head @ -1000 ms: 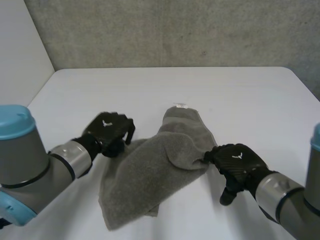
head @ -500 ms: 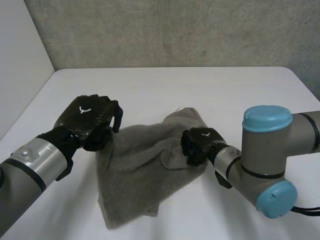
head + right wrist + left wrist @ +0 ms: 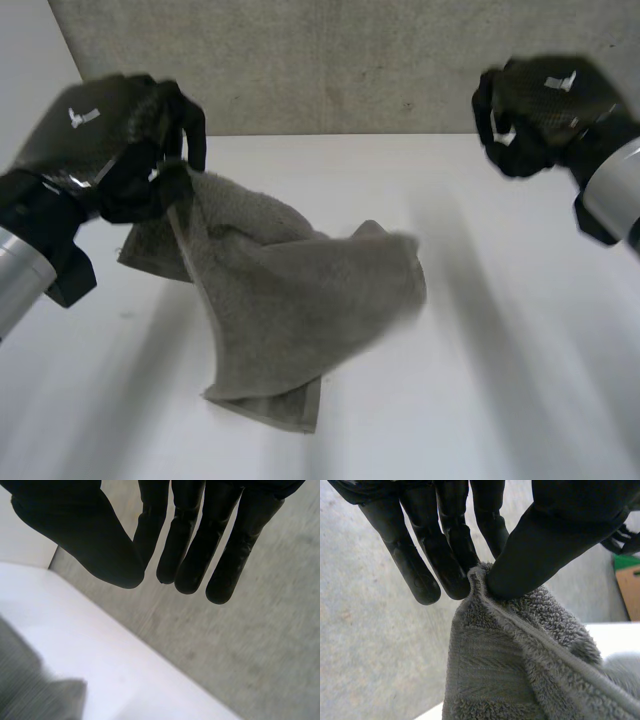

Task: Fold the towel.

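Readable text: none can be made out.
Left hand [image 3: 100, 140]: a small white mark on its back, too blurred to read as letters or a brand.
Right hand [image 3: 545, 105]: a like white mark on its back, equally unreadable.
Towel [image 3: 520, 670]: plain grey hem band, nothing legible on it.

Head camera overhead; wrist cameras close, sharing towel [image 3: 290, 300].

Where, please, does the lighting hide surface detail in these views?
Right wrist view: the right hand is a flat black silhouette. Left wrist view: the left hand likewise, though the towel it pinches is well lit. Head view: the table is bright.
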Tool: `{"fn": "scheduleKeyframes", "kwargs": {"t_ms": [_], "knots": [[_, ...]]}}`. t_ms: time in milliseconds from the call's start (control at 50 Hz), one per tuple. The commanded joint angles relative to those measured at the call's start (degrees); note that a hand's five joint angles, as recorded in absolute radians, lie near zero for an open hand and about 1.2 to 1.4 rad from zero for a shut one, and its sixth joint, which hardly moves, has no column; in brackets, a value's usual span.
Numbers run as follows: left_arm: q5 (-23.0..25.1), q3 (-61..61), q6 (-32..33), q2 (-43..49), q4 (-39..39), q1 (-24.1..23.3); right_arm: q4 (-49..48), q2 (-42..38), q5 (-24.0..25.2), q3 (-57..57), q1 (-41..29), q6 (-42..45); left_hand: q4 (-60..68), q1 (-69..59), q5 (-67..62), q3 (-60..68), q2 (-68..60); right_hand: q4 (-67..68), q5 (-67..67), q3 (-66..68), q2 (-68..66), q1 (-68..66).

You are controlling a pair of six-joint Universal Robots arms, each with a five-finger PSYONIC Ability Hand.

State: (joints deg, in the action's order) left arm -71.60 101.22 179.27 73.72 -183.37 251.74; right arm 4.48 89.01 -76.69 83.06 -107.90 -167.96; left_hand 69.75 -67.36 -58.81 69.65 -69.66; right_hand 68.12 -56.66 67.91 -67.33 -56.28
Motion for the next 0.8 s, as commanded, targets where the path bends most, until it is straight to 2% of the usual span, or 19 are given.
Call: {"fn": "scheduleKeyframes", "kwargs": {"t_ms": [20,60,120,160,180,220,240,280,360,400,460,580,700,800], "knots": [[-0.6,-3.6,-7.1,-0.9,1.0,-0.7,4.3,-1.1,1.7,-10.1,-0.1,-2.2,10.2,-12.6,-11.2,10.4,-10.3,11.9,-13.3,12.1,-12.7,-23.7],[-1.5,-3.6,-7.6,-0.8,1.0,-0.7,5.4,-8.4,2.1,-13.3,-0.6,-2.3,10.2,-12.6,-11.2,10.4,-10.3,11.9,-13.3,12.1,-12.7,-23.7],[-3.5,-3.1,-7.5,0.0,0.8,-0.7,6.2,-11.6,2.1,-14.1,-1.5,-2.3,10.2,-12.6,-11.2,10.4,-10.3,11.9,-13.3,12.1,-12.7,-23.7],[-4.4,-2.2,-7.4,0.3,0.6,-0.5,7.9,-14.1,1.5,-14.2,-5.9,-2.1,10.2,-12.6,-11.2,10.4,-10.3,7.4,-8.9,7.7,-8.2,-19.3],[-4.4,-2.2,-7.4,0.3,0.6,-0.5,7.9,-14.1,1.5,-14.2,-5.9,-2.1,10.2,-12.6,-11.2,10.4,-10.3,7.4,-8.9,7.6,-8.2,-19.2],[-4.3,-1.6,-7.3,0.5,0.6,0.2,9.1,-15.3,1.5,-11.7,-8.7,-2.2,10.2,-12.6,-11.2,10.4,-10.3,-13.5,12.1,-13.3,12.7,1.7],[-4.2,-1.0,-7.2,1.2,0.3,0.5,9.1,-15.3,1.5,-11.7,-8.7,-2.2,10.2,-12.6,-11.2,10.4,-10.3,-13.6,12.2,-13.4,12.8,1.8],[-4.1,-0.9,-7.1,2.0,-0.1,0.9,9.0,-15.1,1.7,-6.2,-9.3,-2.3,10.2,-12.6,-11.2,10.4,-10.3,-27.2,25.7,-27.0,26.4,15.4],[-4.1,-1.1,-7.0,4.6,-1.4,3.1,8.4,-14.9,1.9,-0.8,-9.2,-2.4,10.2,-12.6,-11.2,10.4,-10.3,-29.4,28.0,-29.2,28.6,17.6],[-4.2,-1.7,-6.8,8.3,-3.6,6.0,8.1,-14.5,2.0,1.7,-9.1,-2.4,10.2,-12.6,-11.2,10.4,-10.3,-29.6,28.1,-29.4,28.8,17.8],[-4.3,-2.9,-6.0,12.3,-6.2,7.7,7.2,-12.5,1.9,6.3,-9.3,-2.4,10.2,-12.6,-11.2,10.4,-10.3,-29.4,28.0,-29.2,28.6,17.6],[-5.1,-5.4,-3.6,18.2,-9.1,8.7,5.5,-10.0,2.4,13.2,-9.7,-1.7,10.2,-12.6,-11.2,10.4,-10.3,-24.7,23.3,-24.5,24.0,12.9],[-11.1,-8.6,-2.6,24.5,-9.7,12.6,5.8,-8.2,4.0,16.3,-11.9,-1.4,10.2,-12.6,-11.2,10.4,-10.3,-21.0,19.6,-20.8,20.2,9.2],[-12.0,-8.7,-2.6,26.7,-9.2,13.3,5.2,-8.8,5.3,17.5,-16.6,-1.2,10.2,-12.6,-11.2,10.4,-10.3,-21.0,19.6,-20.8,20.2,9.2]]}}
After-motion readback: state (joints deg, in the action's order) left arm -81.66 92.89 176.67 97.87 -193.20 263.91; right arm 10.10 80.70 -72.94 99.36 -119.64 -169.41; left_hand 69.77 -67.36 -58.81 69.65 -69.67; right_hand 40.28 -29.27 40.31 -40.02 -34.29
